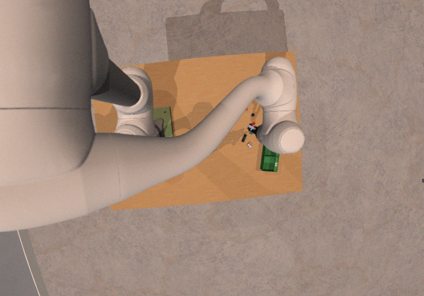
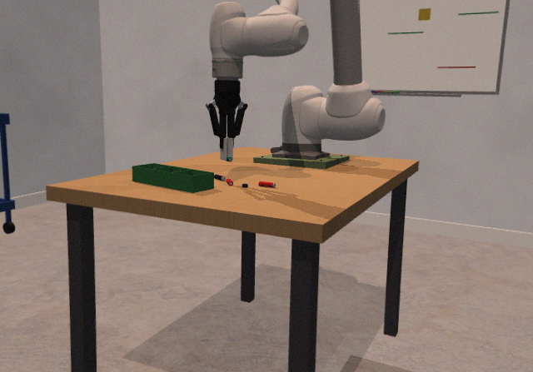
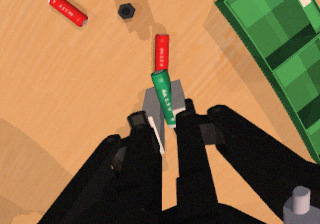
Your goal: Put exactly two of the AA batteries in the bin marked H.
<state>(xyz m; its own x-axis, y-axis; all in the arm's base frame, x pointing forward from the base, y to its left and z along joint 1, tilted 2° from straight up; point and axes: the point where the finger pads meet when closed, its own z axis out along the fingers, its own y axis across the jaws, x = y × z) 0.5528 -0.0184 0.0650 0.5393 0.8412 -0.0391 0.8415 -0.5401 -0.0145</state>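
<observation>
My gripper (image 2: 226,148) (image 3: 167,98) is shut on a green AA battery (image 2: 229,159) (image 3: 163,91) and holds it above the table, tilted between the grey fingertips. One red AA battery (image 2: 229,181) (image 3: 161,52) lies on the table just beyond the green one in the wrist view. Another red AA battery (image 2: 266,184) (image 3: 68,10) lies farther off at the upper left of that view. The green bin block (image 1: 262,159) (image 2: 171,180) (image 3: 245,38) stands on the table, divided into compartments. A label F shows in the wrist view; no H is readable.
A black nut (image 1: 252,114) (image 2: 245,185) (image 3: 126,11) lies near the red batteries. A black cylindrical thing (image 1: 244,137) (image 2: 219,177) and a small whitish thing (image 1: 249,145) lie on the bin's side of the gripper. The arm's base stands on a green plate (image 2: 331,161).
</observation>
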